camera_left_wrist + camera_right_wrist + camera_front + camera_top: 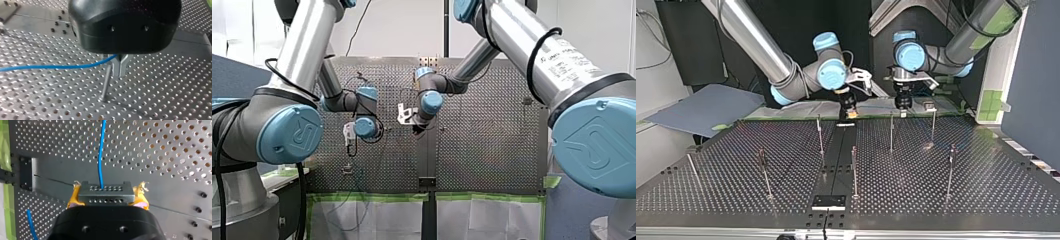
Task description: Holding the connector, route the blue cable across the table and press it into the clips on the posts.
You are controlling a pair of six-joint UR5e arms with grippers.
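Grey perforated steel table (492,150), edged with green tape (367,197) on its near side, lies beneath my left arm (304,50) and my right arm (512,35) in the front view. Both reach in to meet near the middle, close together, likely to keep the span between them short and manageable.

From across the table, the top view shows my right gripper (851,113) at that view's far edge by the centre seam. My left gripper (902,106) is just to its right there. Both hang low beside the thin metal posts (891,132). The clips on those posts are too small to tell filled from empty, and no tray or bin shows.

Left wrist view: my left gripper's metal fingers (116,66) are pinched together on the thin blue cable (62,67), which runs off sideways above the table, with one post just beside the fingers. The hold seems meant to steer the cable toward a clip.

Right wrist view: yellow pads (72,199) clench the grey metal connector (105,195), the cable leaving its far face straight ahead. Routing looks barely begun.
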